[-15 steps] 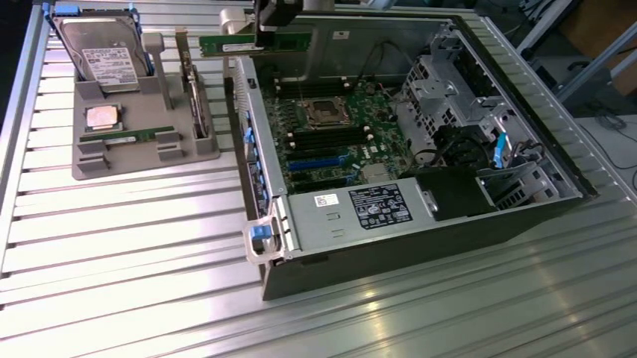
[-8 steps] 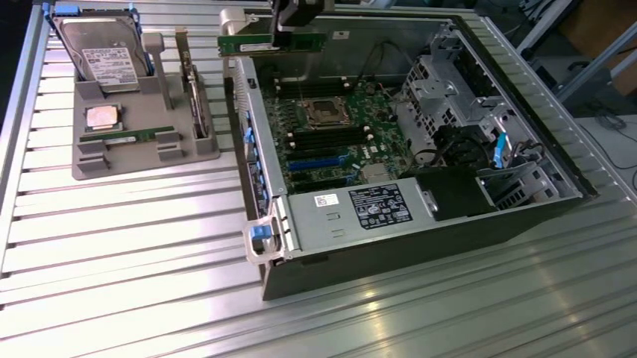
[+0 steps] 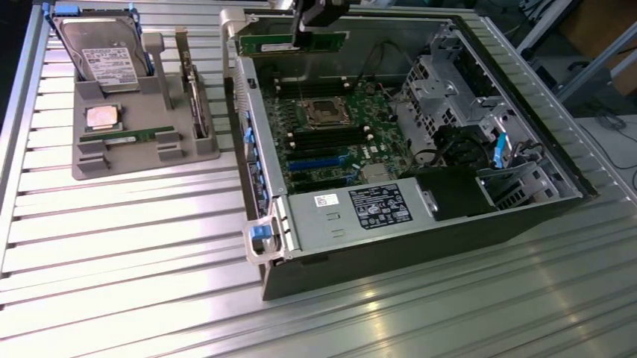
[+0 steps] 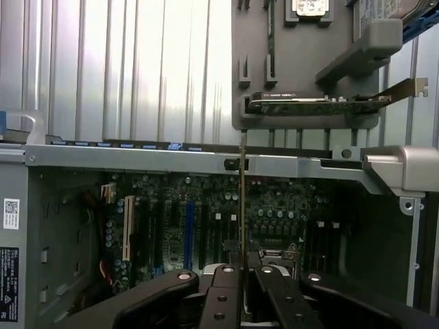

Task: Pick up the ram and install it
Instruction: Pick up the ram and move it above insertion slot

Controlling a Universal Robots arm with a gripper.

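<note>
The ram (image 3: pixel 283 45) is a narrow green stick that hangs level above the far edge of the open computer case (image 3: pixel 398 231). My gripper (image 3: pixel 318 31) comes down from above and is shut on the stick near its middle. In the wrist view the ram (image 4: pixel 242 205) shows edge-on as a thin upright line rising from my gripper (image 4: pixel 242 274), clamped between the black fingers (image 4: pixel 221 295). Below it lies the motherboard (image 3: pixel 333 130) with its black memory slots (image 3: pixel 318 140). A second green stick (image 3: pixel 124 136) lies in the grey tray (image 3: pixel 89 164).
The grey tray at the exterior view's left also holds a hard drive (image 3: pixel 100 56), a square processor chip (image 3: pixel 103 117) and an expansion card (image 3: pixel 196 97). The case's metal rim (image 4: pixel 171 156) and handle (image 4: pixel 405 168) cross under the ram. A power supply (image 3: pixel 368 209) fills the case's near side.
</note>
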